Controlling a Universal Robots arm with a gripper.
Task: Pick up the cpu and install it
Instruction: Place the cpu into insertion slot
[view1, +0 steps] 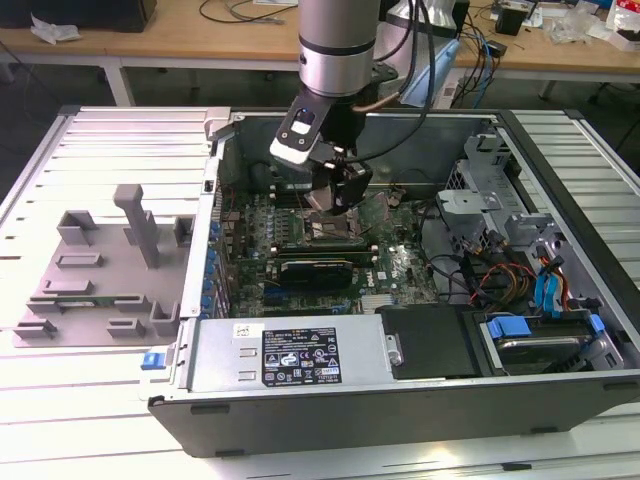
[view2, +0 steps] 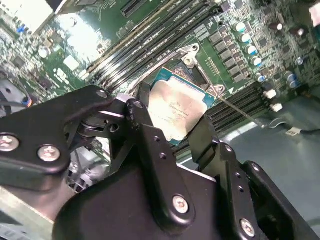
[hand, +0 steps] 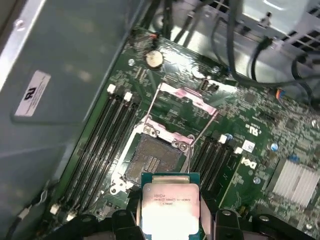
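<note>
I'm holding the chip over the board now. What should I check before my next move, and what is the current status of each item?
1. Grip: ok. The chip is clamped by opposite edges in the tool, as seen in both wrist views.
2. Socket uncovered: ok. Its contact field is bare.
3. Cover frame swung back: ok. It stands raised beside the socket.
4. Chip seated: not ok. It hangs above the socket without touching it.
5. Chip corner matched to socket corner: cannot tell.
6. Cables clear: ok. They run beside the case wall, away from the socket.
</note>
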